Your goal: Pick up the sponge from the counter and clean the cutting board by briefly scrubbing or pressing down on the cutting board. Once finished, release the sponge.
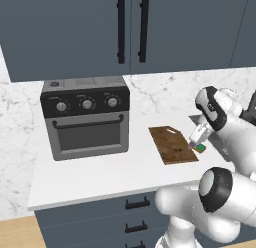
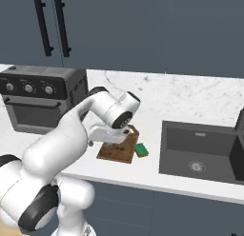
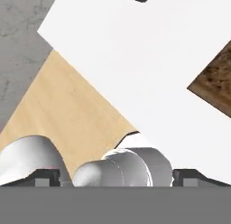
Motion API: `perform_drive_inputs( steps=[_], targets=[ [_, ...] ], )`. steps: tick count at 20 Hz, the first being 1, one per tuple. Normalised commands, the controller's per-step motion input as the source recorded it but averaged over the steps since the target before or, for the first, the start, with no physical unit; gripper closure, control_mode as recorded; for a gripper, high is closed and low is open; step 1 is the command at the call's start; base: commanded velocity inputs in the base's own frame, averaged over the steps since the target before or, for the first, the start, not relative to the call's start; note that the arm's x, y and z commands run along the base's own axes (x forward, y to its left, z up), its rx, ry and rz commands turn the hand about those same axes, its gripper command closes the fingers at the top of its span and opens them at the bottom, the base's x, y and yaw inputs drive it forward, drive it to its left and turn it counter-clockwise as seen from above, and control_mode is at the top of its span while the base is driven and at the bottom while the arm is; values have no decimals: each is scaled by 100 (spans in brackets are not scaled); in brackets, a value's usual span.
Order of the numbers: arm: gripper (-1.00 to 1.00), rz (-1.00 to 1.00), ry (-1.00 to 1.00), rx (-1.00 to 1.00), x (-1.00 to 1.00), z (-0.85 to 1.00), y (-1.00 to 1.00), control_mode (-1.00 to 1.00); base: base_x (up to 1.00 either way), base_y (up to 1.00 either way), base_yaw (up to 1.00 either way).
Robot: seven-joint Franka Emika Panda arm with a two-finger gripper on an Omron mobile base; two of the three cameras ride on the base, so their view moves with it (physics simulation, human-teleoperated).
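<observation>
White counter (image 1: 100, 174) carries a grey toaster oven (image 1: 86, 117), then the brown cutting board (image 1: 172, 144), then the sponge (image 2: 140, 150) touching the board's right edge. The gripper (image 1: 196, 140) hangs high up, well away from it; jaw spacing cannot be told.

We rise from our base in a folded arch, the white upper links swinging forward and the dark-jointed wrist bending down at the far end. In the left base view our gripper (image 1: 198, 137) hangs beneath the wrist, pointing downward. In the right base view the hand juts sideways from the wrist, its fingers hidden behind it. Whether the jaws stand apart or closed, we cannot tell.
</observation>
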Motion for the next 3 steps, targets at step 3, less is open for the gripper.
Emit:
perform_drive_inputs(
  steps=[3],
  targets=[
    [-100,-3,0,-6,-78,54,45,-100,0,0,0]
  ],
)
